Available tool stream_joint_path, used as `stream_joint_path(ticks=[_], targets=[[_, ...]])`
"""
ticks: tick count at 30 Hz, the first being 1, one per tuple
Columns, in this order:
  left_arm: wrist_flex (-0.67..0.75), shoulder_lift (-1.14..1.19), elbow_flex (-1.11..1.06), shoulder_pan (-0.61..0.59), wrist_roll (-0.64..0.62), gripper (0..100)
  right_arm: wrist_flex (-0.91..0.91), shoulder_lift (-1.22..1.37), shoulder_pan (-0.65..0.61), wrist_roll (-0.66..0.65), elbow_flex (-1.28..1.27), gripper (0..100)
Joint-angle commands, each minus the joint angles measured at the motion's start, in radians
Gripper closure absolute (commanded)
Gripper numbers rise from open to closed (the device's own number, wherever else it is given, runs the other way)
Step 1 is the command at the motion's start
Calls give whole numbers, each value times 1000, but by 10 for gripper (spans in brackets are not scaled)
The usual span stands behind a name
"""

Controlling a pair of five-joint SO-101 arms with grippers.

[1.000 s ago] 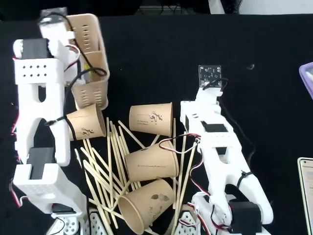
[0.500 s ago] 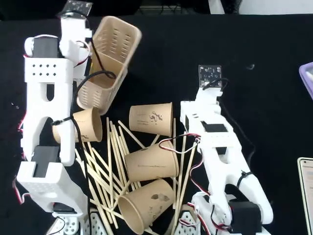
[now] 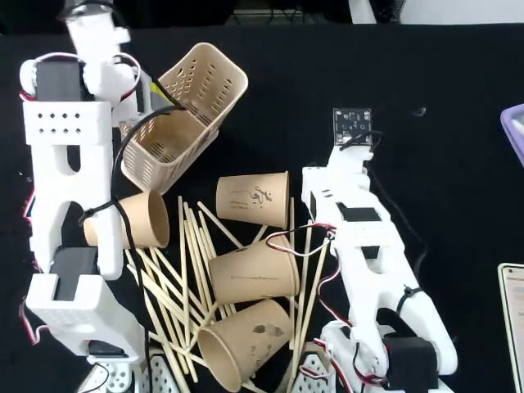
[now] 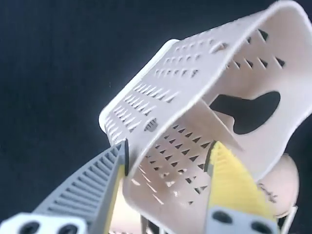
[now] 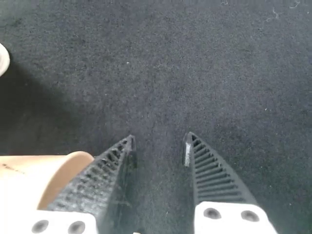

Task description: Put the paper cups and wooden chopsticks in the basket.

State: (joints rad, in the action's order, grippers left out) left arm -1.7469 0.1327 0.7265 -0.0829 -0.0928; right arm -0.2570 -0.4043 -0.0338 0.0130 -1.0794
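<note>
Basket [image 3: 184, 115] has its wall between the open left jaws, tilted with its long axis slanted toward the nearest paper cup [image 3: 135, 219] just below it, wooden chopsticks [image 3: 176, 270] fanned out beyond, while the right jaws are parted over bare surface [image 5: 219, 73].

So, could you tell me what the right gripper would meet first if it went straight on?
Probably just the black table: the right gripper points at bare cloth, and a paper cup lies off beside it.
</note>
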Motion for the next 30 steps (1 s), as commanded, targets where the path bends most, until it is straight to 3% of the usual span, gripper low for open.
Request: stream_joint_path(ticks=[1,14,17,25,30], targets=[[-15,-68,30,-53,-120,723,25,1,-15,2,5,839],[-8,-190,-314,-119,-141,722,26,1,-17,2,5,839],[49,-183,-369,-131,-150,722,21,1,-17,2,5,839],[130,-183,-404,-140,-281,722,28,1,-17,2,-4,839],[112,-190,-335,-134,-285,722,28,1,-17,2,-4,839]])
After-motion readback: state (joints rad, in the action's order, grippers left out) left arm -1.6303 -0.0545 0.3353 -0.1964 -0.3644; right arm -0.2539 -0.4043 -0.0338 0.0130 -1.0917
